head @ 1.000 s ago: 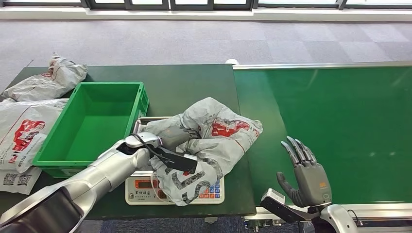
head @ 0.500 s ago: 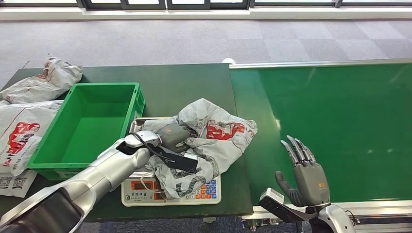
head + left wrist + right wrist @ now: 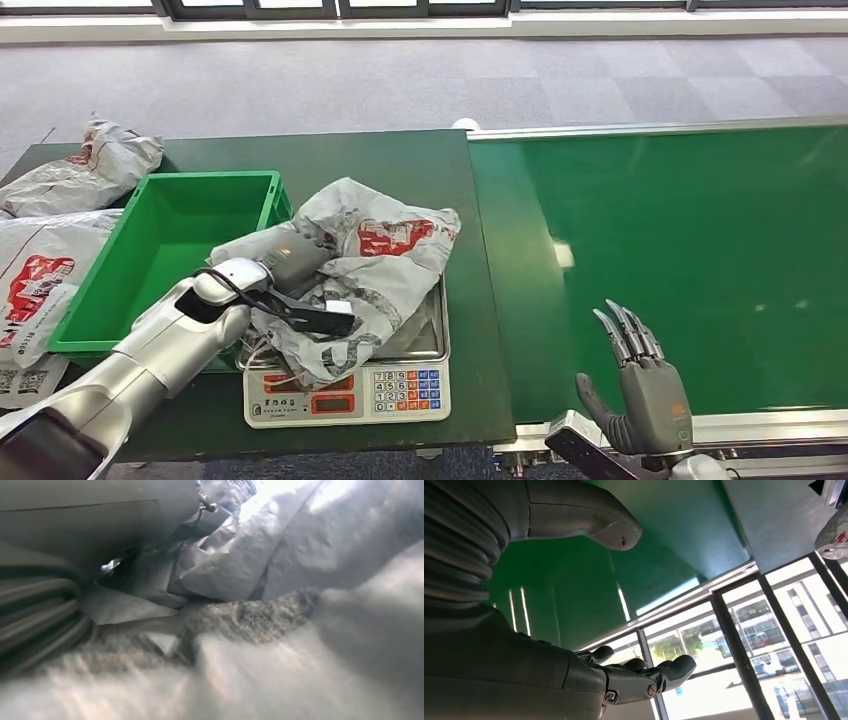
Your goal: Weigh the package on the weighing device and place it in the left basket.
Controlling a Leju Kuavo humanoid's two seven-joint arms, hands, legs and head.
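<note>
**Package held over the scale, leaning toward the green basket**

The long green belt (image 3: pixel 690 260) stretches away beyond the right hand (image 3: pixel 640 385), which hovers over its near edge with fingers (image 3: pixel 622 330) straight, spread apart and holding nothing. From the camera at that wrist, the thumb (image 3: pixel 589 520) stands well apart from the other fingers (image 3: pixel 649 675), with the belt (image 3: pixel 574 580) behind them.

The dark green table (image 3: pixel 380 170) sits to the other side, under the left hand. On it stands the green basket (image 3: pixel 150 260), just beside the wrist of the left hand (image 3: pixel 285 262). That hand is clenched on the grey crumpled package (image 3: pixel 370 250), its fingers buried in the plastic folds. The package bunches up around the fingers and spreads away from them over the scale's steel pan (image 3: pixel 425 335); whether it touches the pan I cannot tell. Its left edge overlaps the basket's rim. From the left wrist camera, wrinkled plastic (image 3: pixel 280 555) presses close against the hand.

The scale's keypad (image 3: pixel 405 390) lies below the hand. More bags (image 3: pixel 60 220) lie beside the basket, well apart from either hand
</note>
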